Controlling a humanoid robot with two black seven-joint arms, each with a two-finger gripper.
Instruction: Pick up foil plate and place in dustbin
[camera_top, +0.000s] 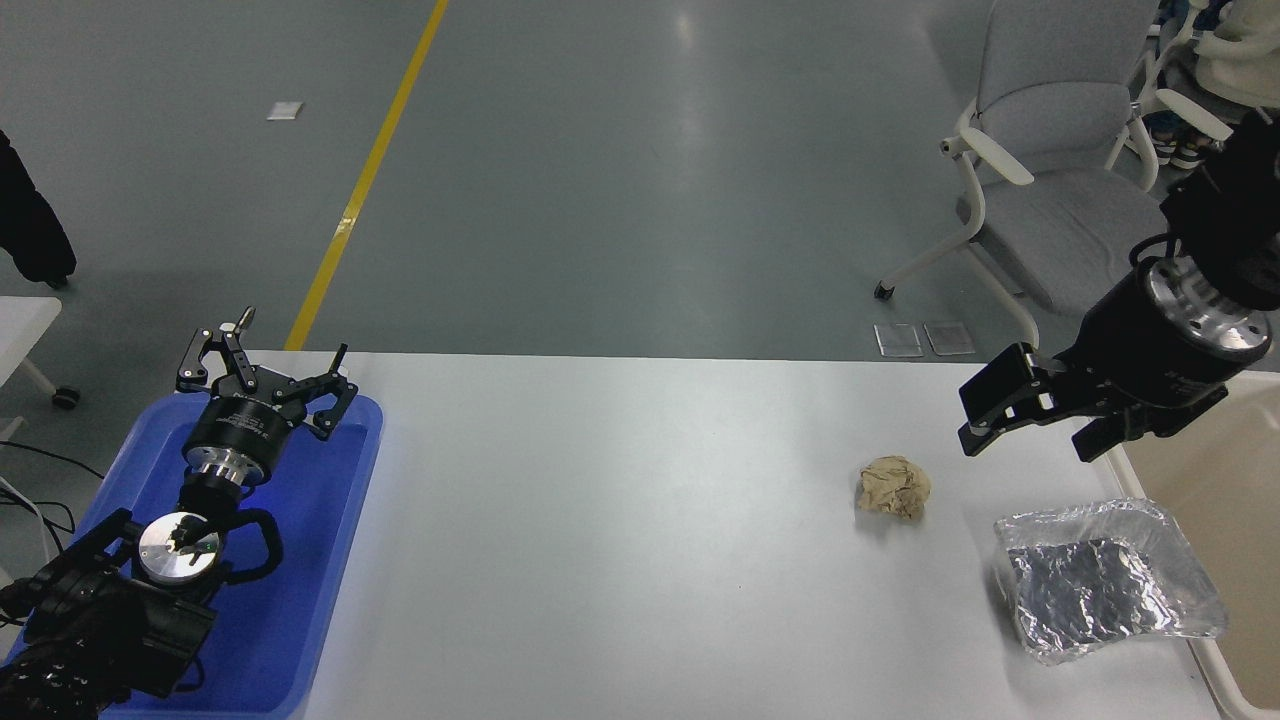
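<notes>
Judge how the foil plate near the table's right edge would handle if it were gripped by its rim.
The foil plate looks thin and already crinkled, so its rim would probably dent or fold. It seems light and empty, likely sliding if nudged. The right tool hangs open above it.

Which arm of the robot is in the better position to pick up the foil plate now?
The right. The right gripper hangs open just beyond the foil plate, beside the dustbin. The left gripper is parked over the blue tray, across the table.
</notes>
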